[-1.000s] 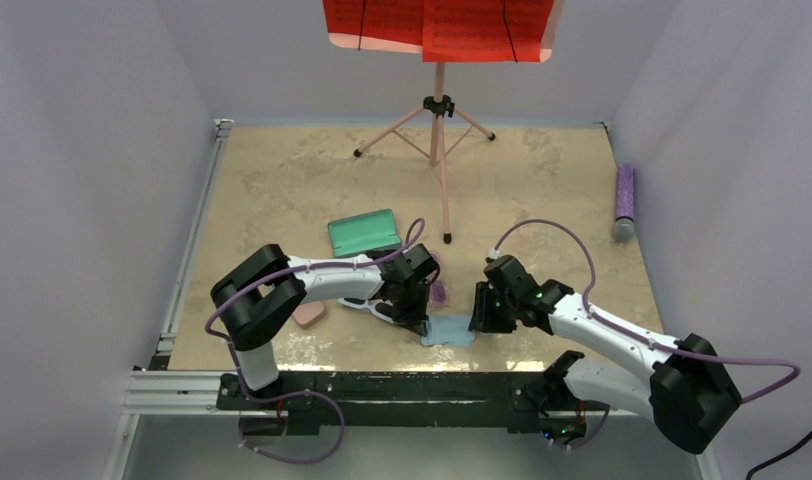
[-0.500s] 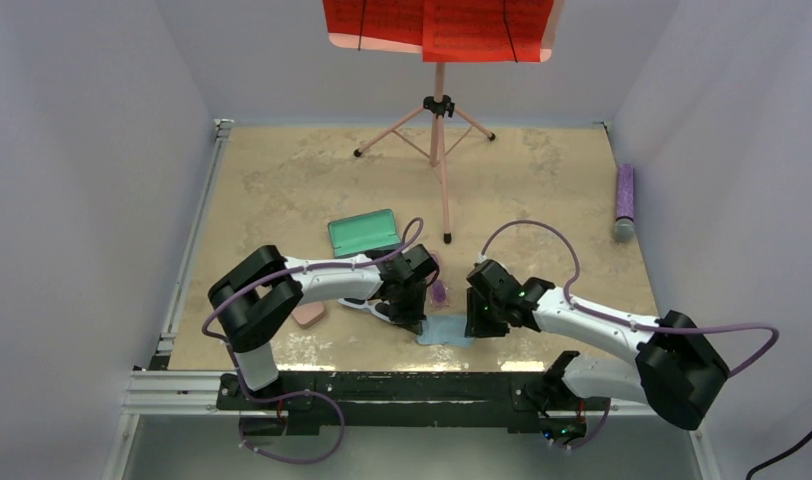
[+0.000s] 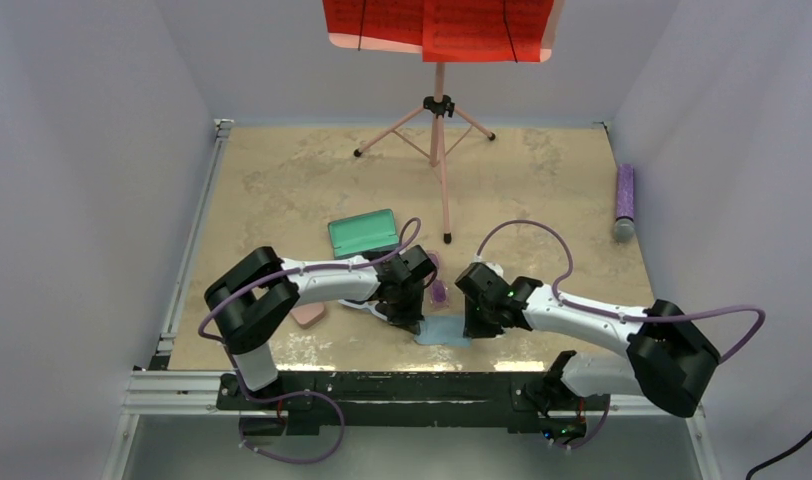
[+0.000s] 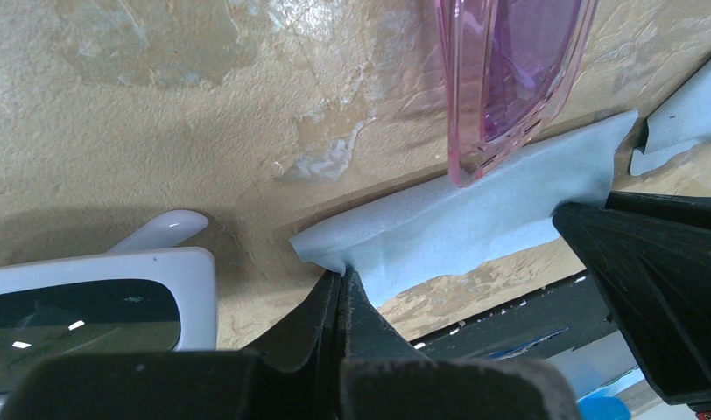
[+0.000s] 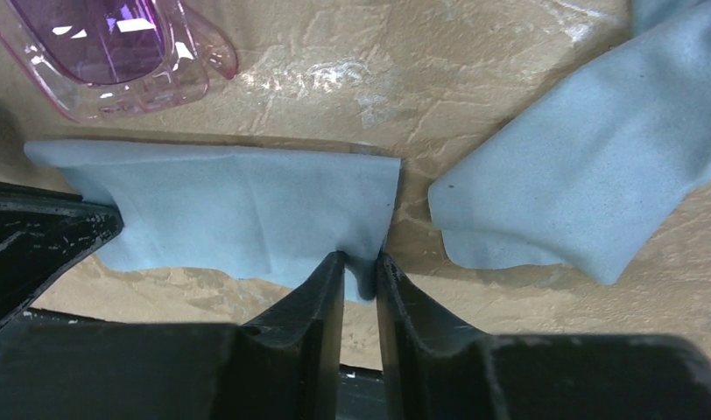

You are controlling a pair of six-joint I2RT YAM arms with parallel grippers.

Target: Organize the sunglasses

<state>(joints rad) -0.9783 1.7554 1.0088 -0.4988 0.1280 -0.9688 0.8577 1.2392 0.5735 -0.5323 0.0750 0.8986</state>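
1. Two cases lie on the table (image 3: 282, 180): a green case (image 3: 364, 232), open, beyond the arms, and a pink case (image 3: 308, 314) near the left arm. What they hold I cannot tell.
2. Chunky white sunglasses (image 4: 98, 306) with dark lenses lie left of the cloth (image 4: 457, 227). The pink sunglasses (image 4: 510, 70), with a clear frame and purple lenses, lie just beyond its far edge.
3. The left gripper (image 4: 341, 276) is pinched tight on the cloth's left corner, and the right gripper (image 5: 361, 261) is nipped onto its right edge.
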